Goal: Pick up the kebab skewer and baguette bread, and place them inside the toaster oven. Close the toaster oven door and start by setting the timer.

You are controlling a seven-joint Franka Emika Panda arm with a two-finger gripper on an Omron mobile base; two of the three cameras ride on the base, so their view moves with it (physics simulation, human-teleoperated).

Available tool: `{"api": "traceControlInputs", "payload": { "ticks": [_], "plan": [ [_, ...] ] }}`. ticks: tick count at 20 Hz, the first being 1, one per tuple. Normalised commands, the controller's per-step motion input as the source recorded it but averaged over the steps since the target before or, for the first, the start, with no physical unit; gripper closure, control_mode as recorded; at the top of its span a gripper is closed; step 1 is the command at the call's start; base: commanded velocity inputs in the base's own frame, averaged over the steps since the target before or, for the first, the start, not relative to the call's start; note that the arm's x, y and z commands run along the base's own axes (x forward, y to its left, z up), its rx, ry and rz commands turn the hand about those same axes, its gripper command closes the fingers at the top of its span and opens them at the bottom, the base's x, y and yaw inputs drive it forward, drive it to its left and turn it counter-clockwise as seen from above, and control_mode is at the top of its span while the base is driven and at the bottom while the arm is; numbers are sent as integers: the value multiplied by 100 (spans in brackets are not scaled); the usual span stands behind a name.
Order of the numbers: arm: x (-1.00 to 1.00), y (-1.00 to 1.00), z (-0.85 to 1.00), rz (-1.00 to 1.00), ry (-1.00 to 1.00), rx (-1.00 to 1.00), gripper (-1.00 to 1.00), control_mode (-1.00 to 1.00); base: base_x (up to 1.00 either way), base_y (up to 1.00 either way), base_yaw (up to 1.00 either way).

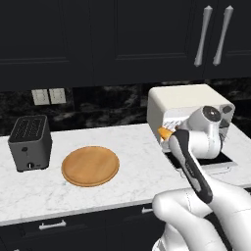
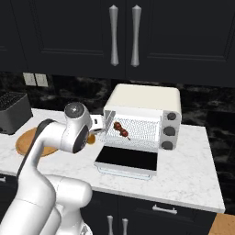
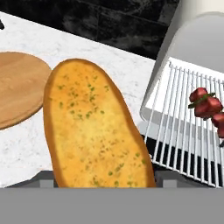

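My gripper (image 3: 103, 181) is shut on the baguette bread (image 3: 92, 127), a golden oval loaf flecked with green that sticks out ahead of the hand. In the base views the baguette bread (image 1: 165, 133) (image 2: 92, 139) hangs just left of the toaster oven (image 1: 181, 100) (image 2: 142, 96), level with its opening. The toaster oven door (image 2: 128, 160) (image 1: 215, 161) lies open and flat on the counter. The kebab skewer (image 2: 121, 130) (image 3: 205, 105) rests on the wire rack (image 3: 183, 131) inside the oven, to the right of the bread.
A round wooden plate (image 1: 90, 165) (image 3: 17, 87) lies on the marble counter to the left. A dark grey two-slot toaster (image 1: 30, 142) stands at the far left. Three knobs (image 2: 170, 131) run down the oven's right side. Dark cabinets hang above.
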Motion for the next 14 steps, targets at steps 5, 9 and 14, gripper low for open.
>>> {"api": "traceControlInputs", "payload": {
  "ticks": [5,9,14],
  "plan": [
    [31,-100,3,-22,1,0,100,-100,0,0,0],
    [56,-100,0,-16,0,0,100,-100,0,0,0],
    [74,-62,-5,-2,0,0,100,-100,0,0,0]
  ]
}}
